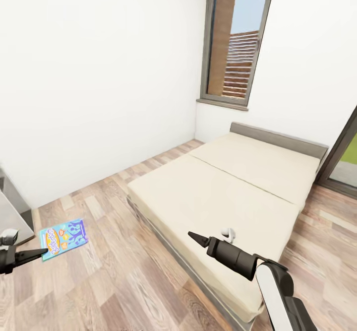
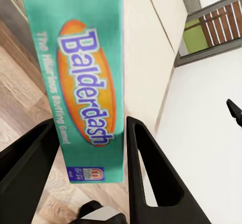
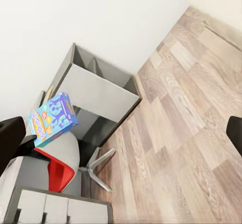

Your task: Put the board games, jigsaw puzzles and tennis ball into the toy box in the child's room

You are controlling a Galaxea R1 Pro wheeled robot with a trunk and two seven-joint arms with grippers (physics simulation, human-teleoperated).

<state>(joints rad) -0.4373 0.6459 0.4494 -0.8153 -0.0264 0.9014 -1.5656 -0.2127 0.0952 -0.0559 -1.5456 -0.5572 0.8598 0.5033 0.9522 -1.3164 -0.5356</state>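
Pale wood-plank floor (image 1: 129, 281) in mixed brown and grey boards. Plain white walls (image 1: 99, 73) meeting at a corner. Tall narrow grey-framed window (image 1: 237, 38) at that corner, with a brown slatted structure and blue sky behind the glass; grey sill beneath it. Grey open-sided cabinet (image 3: 98, 90) with a divider inside, set against the wall. Beside it, a red-seated chair (image 3: 63, 171) on a metal star base. Nearby, a grey unit with a row of drawer fronts (image 3: 58, 206).
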